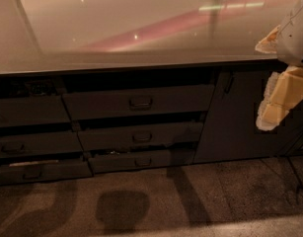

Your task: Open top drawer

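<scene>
End effector (279, 100) hangs at the right side of the view, overlapping the tabletop's (116, 33) front edge and in front of the tall cabinet door (235, 122). It touches nothing, and it is spread fully open. Well apart to its left, the top drawer (141, 101) sits just under the front edge, with a dark gap above it and two shallower drawers (141, 137) below. The tabletop is glossy with a pink reflection. Shadows lie across the speckled floor (156, 206).
</scene>
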`<state>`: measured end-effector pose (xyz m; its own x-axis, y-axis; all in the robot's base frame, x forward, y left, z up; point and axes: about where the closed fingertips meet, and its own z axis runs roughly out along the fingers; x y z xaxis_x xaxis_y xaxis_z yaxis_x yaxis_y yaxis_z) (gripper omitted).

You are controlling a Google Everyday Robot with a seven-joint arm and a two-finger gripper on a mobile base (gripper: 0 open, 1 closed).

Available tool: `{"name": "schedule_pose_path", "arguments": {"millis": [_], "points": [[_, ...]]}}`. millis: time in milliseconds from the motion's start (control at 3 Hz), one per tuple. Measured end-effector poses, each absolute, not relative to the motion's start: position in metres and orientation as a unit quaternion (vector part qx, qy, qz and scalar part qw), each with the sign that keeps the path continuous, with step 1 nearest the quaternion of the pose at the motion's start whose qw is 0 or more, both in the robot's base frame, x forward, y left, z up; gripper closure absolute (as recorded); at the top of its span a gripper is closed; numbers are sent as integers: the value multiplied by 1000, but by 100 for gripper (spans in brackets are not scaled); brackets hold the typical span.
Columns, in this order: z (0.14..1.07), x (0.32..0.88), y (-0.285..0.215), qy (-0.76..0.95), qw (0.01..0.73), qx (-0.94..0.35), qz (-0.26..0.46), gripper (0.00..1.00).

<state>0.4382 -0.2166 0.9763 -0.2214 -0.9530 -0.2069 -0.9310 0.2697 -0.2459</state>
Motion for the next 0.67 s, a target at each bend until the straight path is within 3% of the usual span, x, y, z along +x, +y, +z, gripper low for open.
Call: {"name": "schedule_pose_path", "arguments": {"millis": [667], "points": [[980,444,-218,782,174,-594,-72,0]]}}
